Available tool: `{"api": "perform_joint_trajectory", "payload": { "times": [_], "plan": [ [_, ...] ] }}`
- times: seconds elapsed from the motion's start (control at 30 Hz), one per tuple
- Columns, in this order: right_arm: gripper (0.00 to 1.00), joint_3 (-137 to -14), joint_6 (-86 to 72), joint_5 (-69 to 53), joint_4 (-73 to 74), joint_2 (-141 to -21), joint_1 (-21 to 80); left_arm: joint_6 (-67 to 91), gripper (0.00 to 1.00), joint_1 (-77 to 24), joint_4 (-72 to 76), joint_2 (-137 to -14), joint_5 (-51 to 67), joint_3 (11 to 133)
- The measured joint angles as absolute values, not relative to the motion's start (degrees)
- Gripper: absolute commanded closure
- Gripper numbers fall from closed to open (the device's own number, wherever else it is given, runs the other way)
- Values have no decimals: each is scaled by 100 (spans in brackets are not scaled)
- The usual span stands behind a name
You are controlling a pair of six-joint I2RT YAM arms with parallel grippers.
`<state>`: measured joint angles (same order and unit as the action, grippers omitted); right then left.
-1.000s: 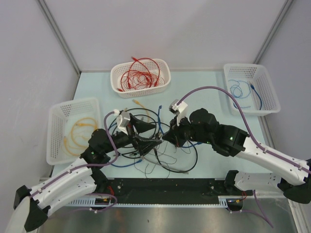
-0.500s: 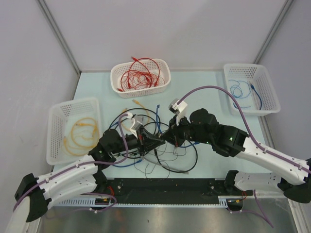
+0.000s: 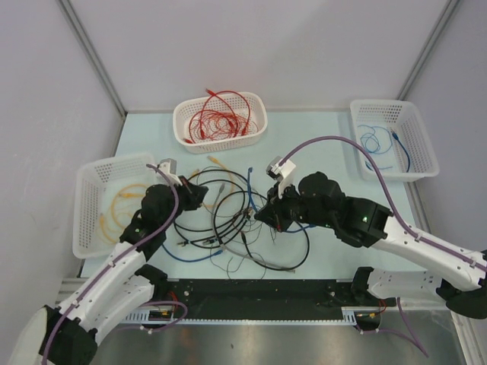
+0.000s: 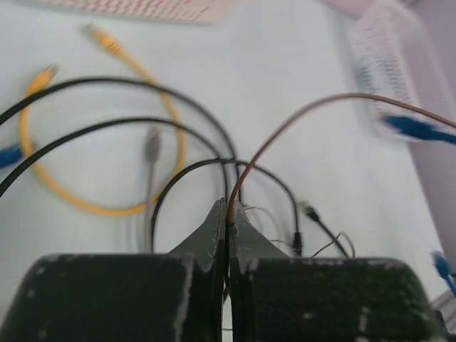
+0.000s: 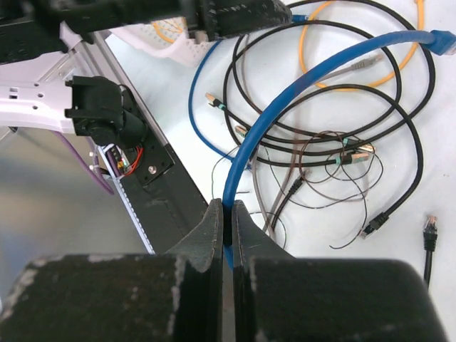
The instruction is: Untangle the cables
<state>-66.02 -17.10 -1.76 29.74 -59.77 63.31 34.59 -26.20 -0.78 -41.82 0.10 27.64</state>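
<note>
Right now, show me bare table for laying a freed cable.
Bare table lies between the red-cable basket and the blue-cable basket, and in the far-left corner between the red-cable basket and the yellow-cable basket. The centre is crowded: the cable tangle fills it, the left fingers shut on a brown cable, the right fingers on a blue cable.

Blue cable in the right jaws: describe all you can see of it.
The blue cable is thin and round, with a smooth jacket that looks like plastic. The right gripper is shut on it, jaws pinching one stretch. From there it curves up over the black cables and ends free at a blue plug. Its other end is hidden.
</note>
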Motion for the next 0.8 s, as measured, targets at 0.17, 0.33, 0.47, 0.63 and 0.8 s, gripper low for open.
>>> {"api": "perform_joint_trajectory", "payload": {
  "times": [0.17, 0.33, 0.47, 0.63, 0.8],
  "plan": [
    [100, -6602, -1710, -54, 2978, -5833, 6379, 3669, 100, -2359, -919, -4864, -167, 2853],
    [100, -6591, -1704, 342, 2961, -5428, 6381, 3756, 100, -2357, -1288, -5026, -239, 2853],
    [100, -6589, -1702, 1087, 2783, -4928, 6318, 3756, 100, -2355, -1304, -5026, -222, 2853],
    [100, -6593, -1981, 2169, 2683, -4849, 5413, 3754, 100, -2355, -1302, -4980, -130, 2853],
    [100, -6584, -2425, 2368, 2556, -5225, 3489, 3704, 100, -2355, -1280, -4794, 49, 2853]
  ]
}}
